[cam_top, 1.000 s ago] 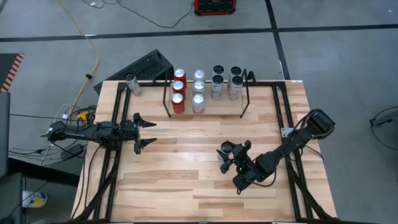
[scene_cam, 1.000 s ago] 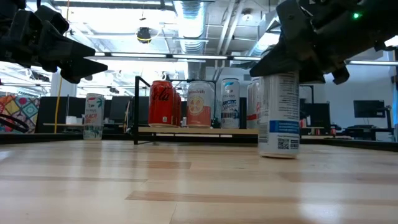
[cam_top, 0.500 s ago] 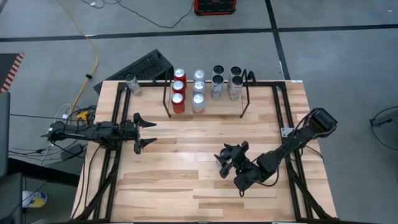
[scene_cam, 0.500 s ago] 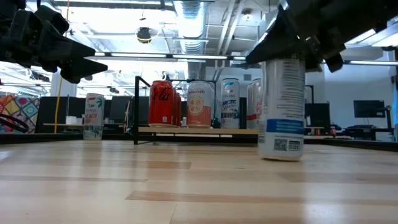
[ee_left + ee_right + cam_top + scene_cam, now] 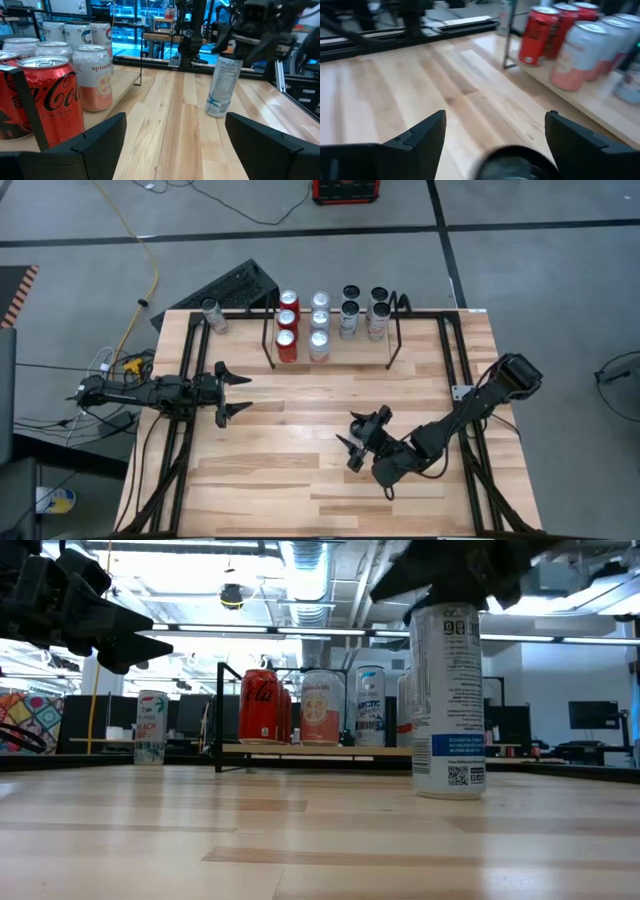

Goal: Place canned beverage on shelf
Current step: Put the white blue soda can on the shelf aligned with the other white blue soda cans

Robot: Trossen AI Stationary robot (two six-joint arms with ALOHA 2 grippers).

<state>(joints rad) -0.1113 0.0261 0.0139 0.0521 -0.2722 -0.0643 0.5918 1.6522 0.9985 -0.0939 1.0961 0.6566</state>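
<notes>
High view: your right claw (image 5: 352, 443) is poised over the loose can, the pick-up not yet made.
Left to right: your left claw (image 5: 226, 392) waits at the worktop's (image 5: 280, 480) left side, fingers apart and empty. The shelf (image 5: 330, 330) sits at the far edge, partly stocked with cans. The white can (image 5: 447, 700) stands upright on the worktop well short of it, right of centre, directly beneath your right claw, whose fingers are spread on either side of the can's top without clamping it. Next, I'd say: lower, close on the can, lift, carry it to the shelf.
</notes>
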